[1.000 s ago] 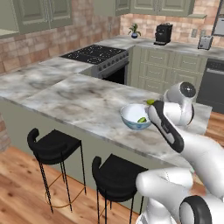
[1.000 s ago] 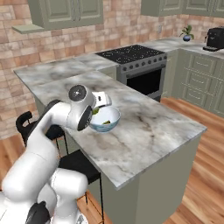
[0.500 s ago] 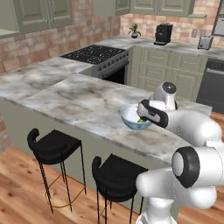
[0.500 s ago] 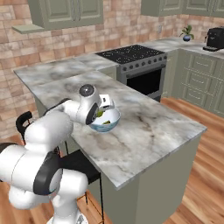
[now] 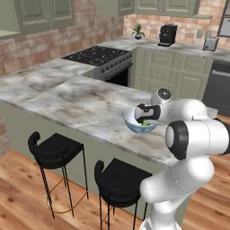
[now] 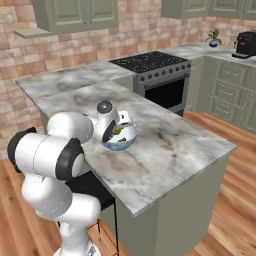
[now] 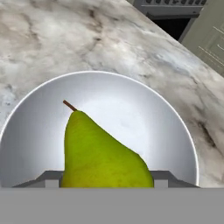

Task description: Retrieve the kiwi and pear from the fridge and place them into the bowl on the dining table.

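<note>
Pear [image 7: 103, 151] over bowl [image 7: 166, 127], marble tabletop [image 5: 81, 96].
Gripper [image 5: 143, 116] at bowl rim, apparently clamped on pear; stem points away.

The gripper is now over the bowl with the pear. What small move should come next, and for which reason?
Probably open the gripper and let the pear go. In the hand view the pear sits just ahead of the gripper, directly above the inside of the bowl, and the base views place the gripper at the bowl on the dining table. Whether the pear already touches the bowl cannot be told.
</note>
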Motion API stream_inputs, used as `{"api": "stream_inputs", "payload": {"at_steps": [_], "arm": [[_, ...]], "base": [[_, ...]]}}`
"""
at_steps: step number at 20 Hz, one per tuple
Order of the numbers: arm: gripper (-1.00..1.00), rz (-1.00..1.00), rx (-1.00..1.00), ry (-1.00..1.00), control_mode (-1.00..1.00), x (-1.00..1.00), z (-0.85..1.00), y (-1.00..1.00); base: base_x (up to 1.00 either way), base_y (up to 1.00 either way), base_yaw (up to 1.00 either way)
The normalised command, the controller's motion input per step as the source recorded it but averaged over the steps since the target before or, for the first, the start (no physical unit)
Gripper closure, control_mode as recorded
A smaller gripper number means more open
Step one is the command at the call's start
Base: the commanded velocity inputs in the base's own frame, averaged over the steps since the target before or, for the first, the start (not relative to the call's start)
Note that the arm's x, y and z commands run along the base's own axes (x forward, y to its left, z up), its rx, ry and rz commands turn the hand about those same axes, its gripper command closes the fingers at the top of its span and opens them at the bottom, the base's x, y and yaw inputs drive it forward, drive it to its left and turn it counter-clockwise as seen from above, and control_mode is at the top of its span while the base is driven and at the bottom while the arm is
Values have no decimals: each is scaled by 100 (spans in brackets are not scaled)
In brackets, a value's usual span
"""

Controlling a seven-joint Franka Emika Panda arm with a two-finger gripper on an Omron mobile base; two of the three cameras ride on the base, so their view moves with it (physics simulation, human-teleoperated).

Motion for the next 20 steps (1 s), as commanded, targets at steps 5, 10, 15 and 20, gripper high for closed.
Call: {"api": "stream_inputs", "payload": {"at_steps": [5, 10, 15, 20], "arm": [[100, 0, 0, 0, -100, 47, -19, 0], [100, 0, 0, 0, -100, 39, -15, -1], [100, 0, 0, 1, -100, 25, -21, -2], [100, 0, 0, 0, -100, 0, -24, -3]], "base": [[0, 0, 0], [0, 0, 0], [0, 0, 0], [0, 0, 0]]}}
